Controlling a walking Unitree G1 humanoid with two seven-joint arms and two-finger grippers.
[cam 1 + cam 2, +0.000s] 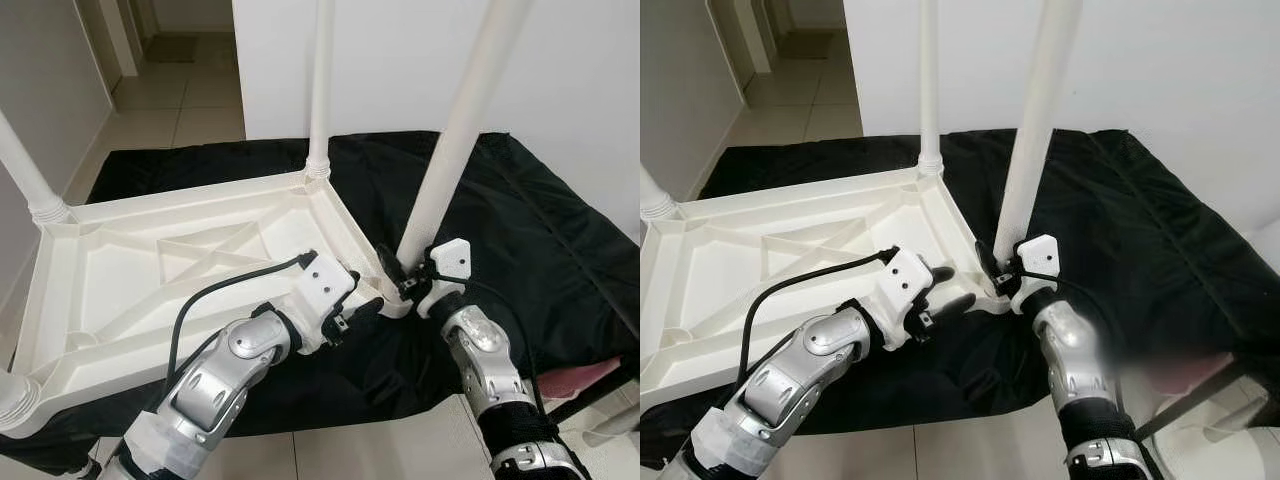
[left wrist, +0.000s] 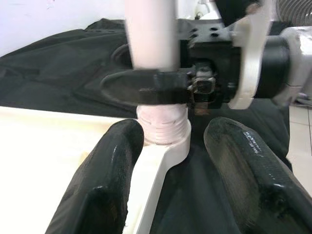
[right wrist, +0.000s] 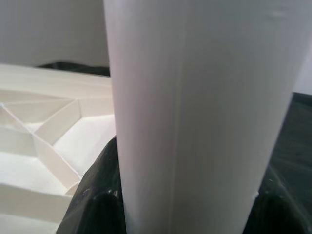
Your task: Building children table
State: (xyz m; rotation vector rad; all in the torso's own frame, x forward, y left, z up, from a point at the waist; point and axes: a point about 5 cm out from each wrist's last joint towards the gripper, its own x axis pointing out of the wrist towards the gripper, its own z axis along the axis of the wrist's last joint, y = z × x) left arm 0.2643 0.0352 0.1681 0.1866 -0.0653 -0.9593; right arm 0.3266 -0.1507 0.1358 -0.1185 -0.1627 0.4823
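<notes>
A white plastic table top (image 1: 150,270) lies upside down on a black cloth. Its near-right leg (image 1: 455,130) stands tilted in the corner socket (image 2: 163,126). My right gripper (image 1: 400,275) is shut around this leg just above the socket; the right wrist view shows the leg (image 3: 195,117) between the two fingers. My left gripper (image 1: 950,290) is open beside the same corner, with one finger (image 2: 109,170) over the table's rim and the other (image 2: 243,165) over the cloth. It touches neither the leg nor the socket.
Three more legs stand up from the other corners: back (image 1: 320,80), left (image 1: 25,175) and near left (image 1: 10,395). The black cloth (image 1: 540,230) spreads to the right below a white wall. Tiled floor (image 1: 190,100) lies beyond, and a pink item (image 1: 580,380) at the right edge.
</notes>
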